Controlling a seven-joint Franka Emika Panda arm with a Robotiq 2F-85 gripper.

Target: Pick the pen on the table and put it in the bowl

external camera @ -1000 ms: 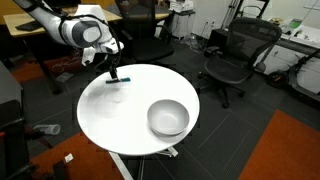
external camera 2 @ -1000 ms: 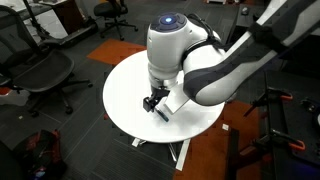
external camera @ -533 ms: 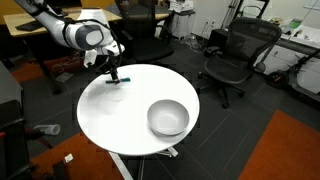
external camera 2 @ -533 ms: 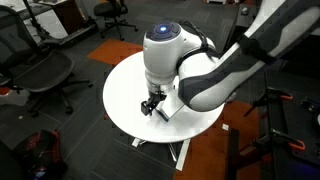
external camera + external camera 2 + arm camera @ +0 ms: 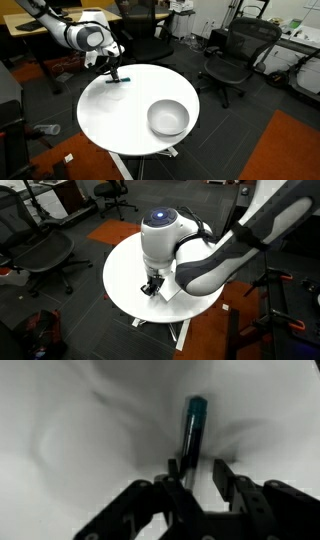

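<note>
The teal pen point(image 5: 193, 428) with a dark end lies on the white round table point(image 5: 115, 112), near its far left edge point(image 5: 120, 81). My gripper point(image 5: 198, 472) stands over it, fingertips down at the table top. The pen's near end runs between the jaws, close against the left finger point(image 5: 175, 468). A gap still shows between the pen and the right finger point(image 5: 222, 475), so the jaws are open but narrow. In both exterior views the gripper point(image 5: 113, 76) point(image 5: 151, 285) points down at the table. The white bowl point(image 5: 168, 117) sits apart, at the table's near right.
Black office chairs point(image 5: 236, 55) stand around the table point(image 5: 122, 265), and a wooden desk point(image 5: 30, 30) is behind the arm. The arm's large white body point(image 5: 175, 245) hides much of the table top in an exterior view.
The jaws have drawn in from wide open to a narrow gap around the pen. The arm has barely moved, and the pen still lies on the table.
</note>
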